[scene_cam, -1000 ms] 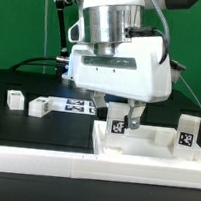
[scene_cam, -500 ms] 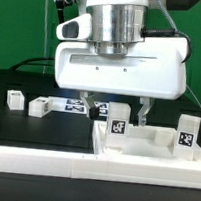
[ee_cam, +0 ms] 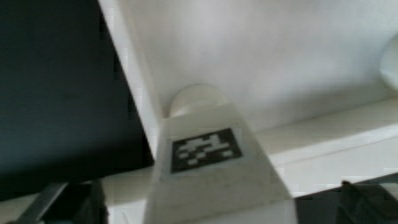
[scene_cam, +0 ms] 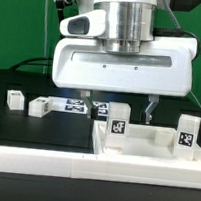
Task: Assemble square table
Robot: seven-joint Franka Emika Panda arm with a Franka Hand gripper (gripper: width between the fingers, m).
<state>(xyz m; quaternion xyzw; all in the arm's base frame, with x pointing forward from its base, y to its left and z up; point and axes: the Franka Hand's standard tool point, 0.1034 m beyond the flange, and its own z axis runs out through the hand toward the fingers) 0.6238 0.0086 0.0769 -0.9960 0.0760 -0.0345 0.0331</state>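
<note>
Tool (scene_cam: 118, 109) is wide apart with nothing clamped. I have it hanging low over the tabletop slab (scene_cam: 139, 145), and its fingers (scene_cam: 85, 101) straddle the first leg (scene_cam: 117, 120) with clear air on both sides.

- **Slab:** lies flat on the black table (scene_cam: 45, 133), by the table edge nearest the exterior camera, toward the exterior view's right.
- **First leg:** stands upright at the slab's near corner on the exterior view's left. Its tag (ee_cam: 208, 148) is sharp in the wrist view, with white slab on one side of the leg and black table on the other.
- **Second leg** (scene_cam: 188, 134): upright at the slab's other near corner, tag facing the exterior camera.
- **Third leg** (scene_cam: 40, 105) and **fourth leg** (scene_cam: 14, 101): loose on the table, well apart from the slab, toward the exterior view's left. They sit near each other without touching.
- **Marker board** (scene_cam: 78, 108): flat on the table between the third leg and the tool.
- **Border rail** (scene_cam: 71, 168): runs along the near table edge, with the slab just behind it.

I can't tell whether either upright leg is seated or only resting on the slab.
</note>
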